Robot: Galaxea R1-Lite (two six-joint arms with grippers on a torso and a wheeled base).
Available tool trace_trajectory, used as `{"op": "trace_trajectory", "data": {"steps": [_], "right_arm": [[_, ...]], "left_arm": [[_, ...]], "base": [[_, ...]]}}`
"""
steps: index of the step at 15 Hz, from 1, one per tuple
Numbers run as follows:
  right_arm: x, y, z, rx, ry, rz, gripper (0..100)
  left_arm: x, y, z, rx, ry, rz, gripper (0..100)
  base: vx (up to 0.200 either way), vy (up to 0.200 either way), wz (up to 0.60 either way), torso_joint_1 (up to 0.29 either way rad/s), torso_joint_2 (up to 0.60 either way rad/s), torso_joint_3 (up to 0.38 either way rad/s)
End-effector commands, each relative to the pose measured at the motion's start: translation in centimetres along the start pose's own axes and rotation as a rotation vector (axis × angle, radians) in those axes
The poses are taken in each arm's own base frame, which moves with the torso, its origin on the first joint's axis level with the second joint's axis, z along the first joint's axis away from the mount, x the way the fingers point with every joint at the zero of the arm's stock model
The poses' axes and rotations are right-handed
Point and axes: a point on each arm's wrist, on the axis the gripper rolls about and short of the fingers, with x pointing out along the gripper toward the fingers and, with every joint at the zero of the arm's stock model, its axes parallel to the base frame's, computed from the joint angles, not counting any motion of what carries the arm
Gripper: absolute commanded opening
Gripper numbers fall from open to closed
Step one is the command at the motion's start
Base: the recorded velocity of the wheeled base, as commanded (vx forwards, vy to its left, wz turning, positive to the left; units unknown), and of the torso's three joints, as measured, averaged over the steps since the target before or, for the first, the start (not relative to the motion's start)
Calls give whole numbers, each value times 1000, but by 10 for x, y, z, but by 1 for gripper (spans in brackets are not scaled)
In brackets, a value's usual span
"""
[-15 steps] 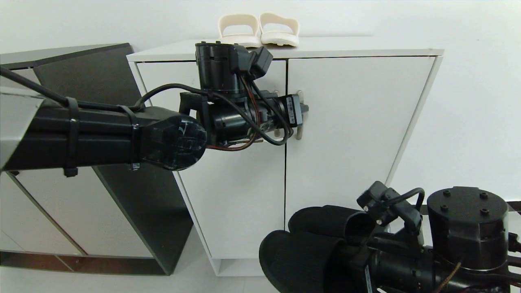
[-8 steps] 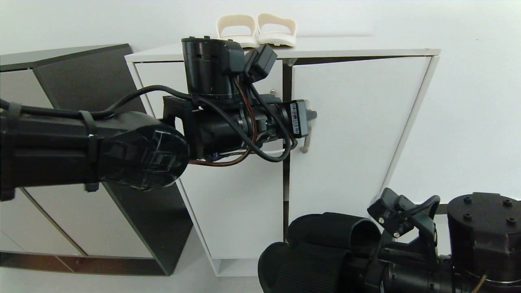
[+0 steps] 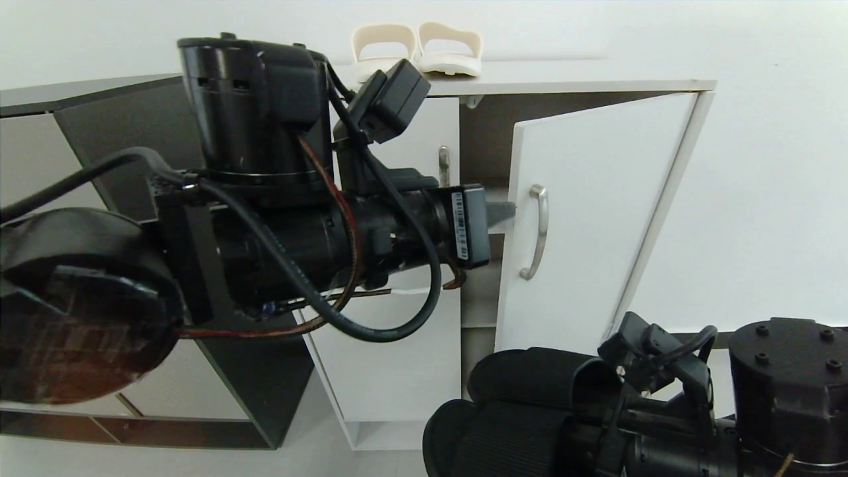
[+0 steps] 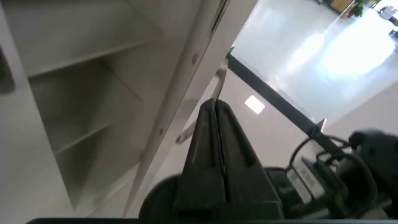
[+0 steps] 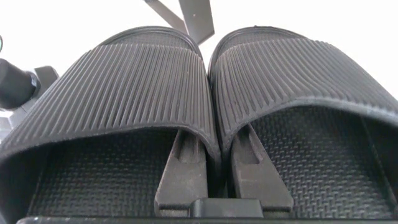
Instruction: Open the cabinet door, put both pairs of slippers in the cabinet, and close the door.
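Cabinet door (image 3: 596, 218) swung wider; left hand (image 4: 216, 134) closed, right hand (image 5: 214, 171) clamps black slippers (image 5: 143, 81).

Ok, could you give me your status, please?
Left gripper shut, at door edge. Right gripper shut on black slippers. Door partly open; white slippers atop cabinet; left arm before opening.

White cabinet (image 3: 596, 85), centre frame: its right door (image 3: 596, 199) stands partly open, leaving a narrow dark gap beside the closed left door (image 3: 391, 358). The left gripper (image 3: 500, 213), fingers pressed together, sits in that gap beside the door handle (image 3: 538, 232); its arm blocks centre left. Inside, shelves (image 4: 81, 53) have open space between them. Black slippers (image 3: 523, 397) crowd the lower right.
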Motion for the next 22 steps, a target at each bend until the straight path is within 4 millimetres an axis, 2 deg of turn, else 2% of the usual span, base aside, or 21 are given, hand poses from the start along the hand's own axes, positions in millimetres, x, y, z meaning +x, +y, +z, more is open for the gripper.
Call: {"op": "trace_trajectory", "data": {"steps": [1, 2, 6, 9, 12, 17, 19, 21, 22], "right_arm": [[0, 0, -2, -8, 8, 2, 0], [1, 2, -3, -18, 13, 8, 0], [0, 5, -4, -23, 14, 20, 0], [0, 6, -4, -25, 15, 21, 0], [3, 8, -6, -28, 30, 20, 0], [6, 8, -10, -29, 51, 24, 0], [7, 13, -12, -37, 59, 42, 0], [6, 20, -15, -48, 69, 68, 0], [6, 22, -16, -52, 69, 80, 0]], "left_arm": [[-20, 0, -2, -3, 2, 10, 0], [-20, 10, -3, -10, 4, 38, 0], [12, 31, 4, -47, -99, 63, 0], [34, 57, 10, -46, -116, 71, 0], [53, 65, 13, -43, -127, 72, 0], [59, 65, 18, -39, -145, 65, 0], [59, 63, 19, -38, -148, 59, 0], [61, 47, 16, -36, -142, 19, 0], [63, 31, 12, -34, -129, -17, 0]], "base": [[0, 0, 0, 0, 0, 0], [0, 0, 0, 0, 0, 0], [0, 0, 0, 0, 0, 0], [0, 0, 0, 0, 0, 0], [0, 0, 0, 0, 0, 0], [0, 0, 0, 0, 0, 0], [-200, 0, 0, 2, 0, 7], [-200, 0, 0, 7, 5, 2], [-200, 0, 0, -2, -2, 7]]}}
